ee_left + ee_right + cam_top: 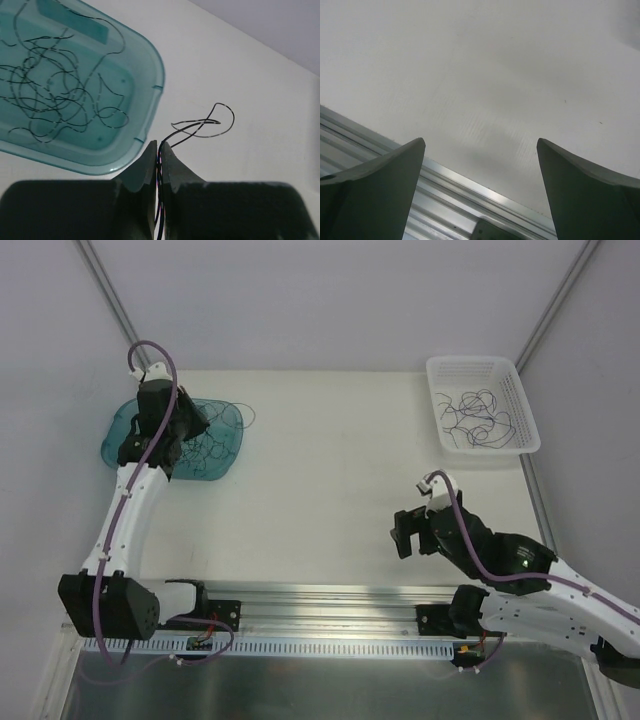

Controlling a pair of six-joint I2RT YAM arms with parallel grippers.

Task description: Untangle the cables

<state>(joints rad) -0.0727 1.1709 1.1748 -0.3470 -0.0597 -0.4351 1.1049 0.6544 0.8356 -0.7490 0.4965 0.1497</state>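
A tangle of thin dark cables (55,90) lies in the teal tray (145,75) at the far left of the table; the tray also shows in the top view (225,465). My left gripper (161,146) is shut on one thin dark cable (210,122), whose free end loops over the table to the right of the tray. In the top view the left gripper (190,430) sits over the tray. More cables (478,418) lie in the white basket (520,390) at the far right. My right gripper (481,142) is open and empty, well above the right part of the table.
An aluminium rail (330,600) runs along the near edge between the arm bases, and shows under the right gripper (450,200). Grey walls enclose the table on the left, back and right.
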